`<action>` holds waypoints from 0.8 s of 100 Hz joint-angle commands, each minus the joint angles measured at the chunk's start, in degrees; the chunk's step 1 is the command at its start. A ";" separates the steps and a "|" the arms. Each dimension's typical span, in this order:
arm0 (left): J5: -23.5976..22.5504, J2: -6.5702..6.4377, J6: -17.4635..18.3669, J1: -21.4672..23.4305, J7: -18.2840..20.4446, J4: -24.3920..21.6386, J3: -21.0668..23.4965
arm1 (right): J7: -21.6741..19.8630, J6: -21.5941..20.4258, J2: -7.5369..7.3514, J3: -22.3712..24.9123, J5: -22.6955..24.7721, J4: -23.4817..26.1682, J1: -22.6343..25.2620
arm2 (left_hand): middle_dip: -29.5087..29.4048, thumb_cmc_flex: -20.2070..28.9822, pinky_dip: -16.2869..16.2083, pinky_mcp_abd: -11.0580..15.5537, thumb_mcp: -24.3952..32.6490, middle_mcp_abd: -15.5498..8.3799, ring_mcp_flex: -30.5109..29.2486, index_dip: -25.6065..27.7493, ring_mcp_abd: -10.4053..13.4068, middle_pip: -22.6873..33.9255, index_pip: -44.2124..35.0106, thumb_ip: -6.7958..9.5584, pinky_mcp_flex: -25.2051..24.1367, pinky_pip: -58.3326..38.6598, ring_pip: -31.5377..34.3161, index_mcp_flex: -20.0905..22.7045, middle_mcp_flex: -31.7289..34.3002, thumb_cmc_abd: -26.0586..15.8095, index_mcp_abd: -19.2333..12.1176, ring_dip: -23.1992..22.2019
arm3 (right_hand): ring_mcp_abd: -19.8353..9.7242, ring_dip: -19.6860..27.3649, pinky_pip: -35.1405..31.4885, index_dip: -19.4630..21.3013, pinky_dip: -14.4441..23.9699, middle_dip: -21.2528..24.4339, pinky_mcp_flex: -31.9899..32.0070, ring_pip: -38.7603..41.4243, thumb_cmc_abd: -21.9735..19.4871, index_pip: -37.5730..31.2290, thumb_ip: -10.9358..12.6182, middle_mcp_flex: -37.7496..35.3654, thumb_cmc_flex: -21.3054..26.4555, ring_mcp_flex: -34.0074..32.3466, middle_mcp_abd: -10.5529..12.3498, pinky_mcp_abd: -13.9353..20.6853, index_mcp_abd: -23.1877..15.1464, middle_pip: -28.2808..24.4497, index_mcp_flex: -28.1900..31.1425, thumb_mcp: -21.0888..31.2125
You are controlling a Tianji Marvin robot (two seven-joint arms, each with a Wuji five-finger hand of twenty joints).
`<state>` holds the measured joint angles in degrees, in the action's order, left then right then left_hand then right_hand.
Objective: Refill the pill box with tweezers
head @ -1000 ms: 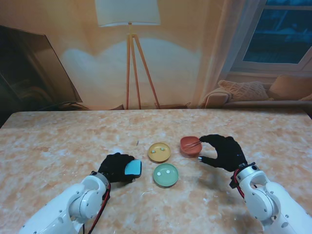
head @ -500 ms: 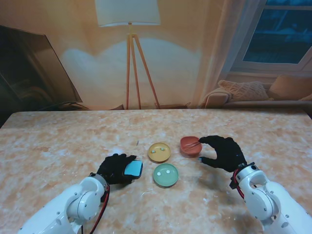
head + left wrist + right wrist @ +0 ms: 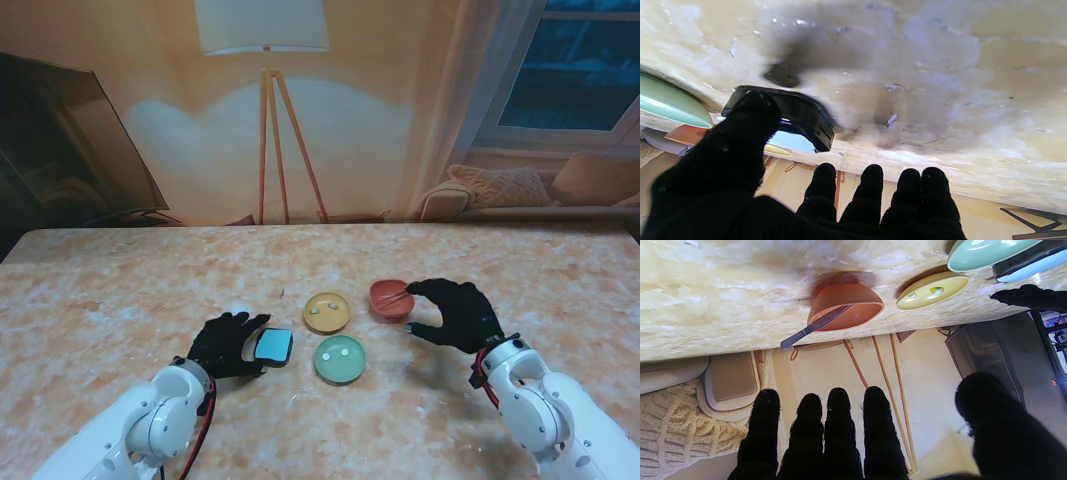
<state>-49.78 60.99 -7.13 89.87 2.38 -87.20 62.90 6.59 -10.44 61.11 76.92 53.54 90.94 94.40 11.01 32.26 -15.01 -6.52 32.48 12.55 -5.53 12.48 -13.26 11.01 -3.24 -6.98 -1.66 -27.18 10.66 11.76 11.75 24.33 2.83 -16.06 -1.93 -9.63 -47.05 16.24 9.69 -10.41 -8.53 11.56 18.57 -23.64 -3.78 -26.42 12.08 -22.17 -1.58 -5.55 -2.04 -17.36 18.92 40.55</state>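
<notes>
The blue pill box (image 3: 272,346) lies flat on the table, its dark rim (image 3: 800,115) right at my left thumb. My left hand (image 3: 230,343) is beside it on the left, fingers spread and holding nothing. Metal tweezers (image 3: 397,296) rest across the orange bowl (image 3: 390,301), one end sticking out over the rim (image 3: 816,326). My right hand (image 3: 455,312) hovers just right of that bowl, fingers (image 3: 840,426) and thumb apart, not touching the tweezers. A yellow dish (image 3: 327,312) and a green dish (image 3: 340,359) each hold a few small pills.
The three dishes cluster at the table's middle between my hands. Marbled table top (image 3: 120,290) stretches left and right of them. A floor lamp and a sofa stand beyond the far edge.
The pill box has gone from tilted in my left hand to flat on the table. My left hand has drawn back to the left and spread its fingers. The right hand has barely moved.
</notes>
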 commanded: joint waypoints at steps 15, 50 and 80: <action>1.00 0.36 0.70 -0.14 -1.65 1.99 -0.79 | -0.64 0.05 0.27 -0.26 0.24 0.26 0.42 | 0.93 -0.86 0.57 0.30 1.77 -0.87 -0.08 0.21 -0.08 2.12 -1.30 0.94 0.02 -0.08 -0.52 1.52 -0.16 1.25 -0.45 0.94 | -0.97 -0.22 0.33 -0.47 0.42 -1.08 0.75 -0.89 1.83 -0.11 0.46 0.85 -0.01 0.93 0.88 1.25 -0.29 0.38 -0.92 0.28; 1.98 0.93 1.09 -0.75 -4.98 4.21 -1.72 | -0.77 0.43 0.22 -0.16 0.74 0.53 0.62 | 2.58 0.11 -0.47 0.60 2.96 -1.88 -1.64 4.93 0.42 4.69 -7.68 0.77 0.54 -2.03 0.13 8.23 3.20 1.17 -1.70 0.24 | -1.01 -0.32 0.19 -0.27 0.46 -1.22 0.36 -0.64 2.25 -0.46 0.50 0.09 0.18 0.22 1.05 1.22 -0.35 -0.01 -0.17 0.86; 2.52 1.14 0.83 -0.48 -5.81 4.28 -1.85 | 0.35 1.26 0.36 -1.52 1.06 0.50 0.08 | 3.18 3.10 -0.64 0.94 1.13 -2.80 -1.96 12.20 0.70 5.42 -16.15 1.13 0.36 -2.48 0.16 10.98 5.18 -0.75 -5.87 -0.02 | 0.11 -3.31 -8.52 1.55 4.81 -2.93 -5.82 5.06 1.96 -3.26 0.32 -6.15 0.60 -6.92 0.79 0.99 -0.60 -3.69 4.67 2.20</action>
<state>-47.31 61.98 -6.15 88.99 -4.64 -82.63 61.14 7.56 -9.52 61.08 75.96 54.39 91.13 94.29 13.58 32.73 -15.00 -6.50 32.47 10.40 -7.19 21.91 -13.23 16.34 -12.19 -7.16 -0.80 -29.12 10.83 18.97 15.99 25.30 2.67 -16.05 -1.89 -11.12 -51.49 16.90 12.43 -10.45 -12.85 14.91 20.05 -26.44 -3.78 -30.64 12.09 -26.99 -1.52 -5.55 -2.02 -19.13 22.08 41.82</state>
